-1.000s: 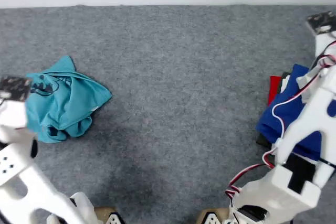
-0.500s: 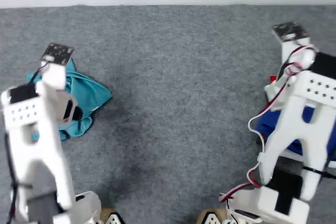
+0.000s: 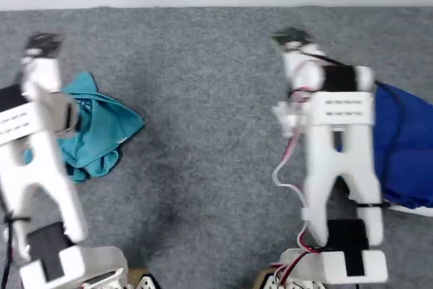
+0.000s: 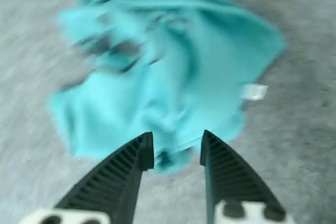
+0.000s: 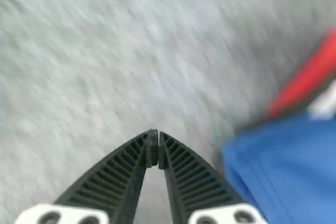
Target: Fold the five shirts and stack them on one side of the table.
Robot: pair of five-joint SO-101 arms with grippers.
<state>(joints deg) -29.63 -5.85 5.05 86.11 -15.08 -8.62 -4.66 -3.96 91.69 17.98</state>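
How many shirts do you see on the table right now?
3: a crumpled teal shirt just ahead of the open left gripper, a blue shirt on the right side, and a red shirt peeking out beside it. More may be hidden there.

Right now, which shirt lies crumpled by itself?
The teal shirt, alone in front of the left arm; the blue shirt and red shirt lie together beside the right arm.

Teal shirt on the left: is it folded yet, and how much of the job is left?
Done: a blue shirt lies on the right, red fabric beside it. In hand: nothing; the open left hand hovers at the crumpled teal shirt, and the right hand is shut, empty. Left: fold that shirt and stack it.
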